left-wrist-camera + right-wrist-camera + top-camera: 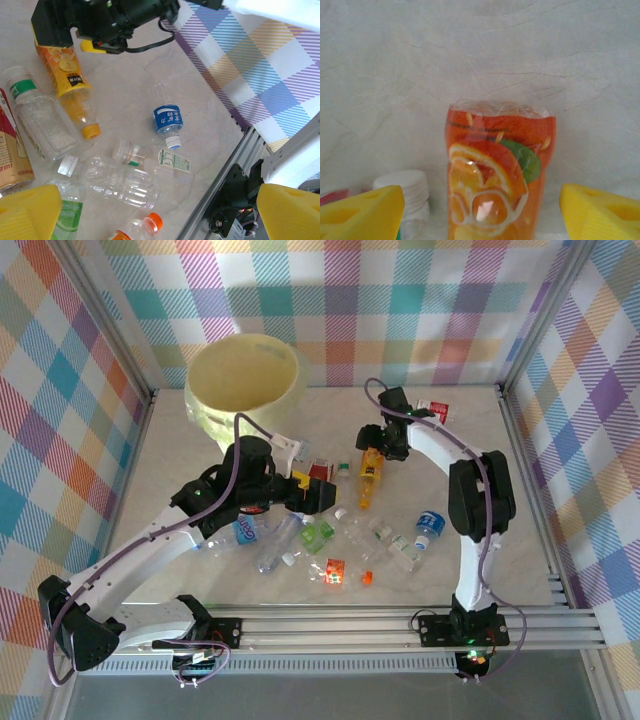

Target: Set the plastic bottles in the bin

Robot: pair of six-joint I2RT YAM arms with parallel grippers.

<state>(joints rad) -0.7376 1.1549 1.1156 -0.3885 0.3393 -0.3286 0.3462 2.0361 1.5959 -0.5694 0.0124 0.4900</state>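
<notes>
Pale-yellow bin (245, 375); pastel plaid walls (400, 300) (orange-labelled bottle (495, 185) on grey-marbled table (480, 50)).

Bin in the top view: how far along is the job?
Done: nothing evident; the bin shows no bottle inside. In hand: the open right tool straddles an orange-label bottle, not yet gripped. Remaining: all the bottles lying on the table.

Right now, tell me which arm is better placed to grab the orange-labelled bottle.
Right, probably. The right claw, open, is lined up on the orange-labelled bottle; the left claw hovers open over other bottles.
</notes>
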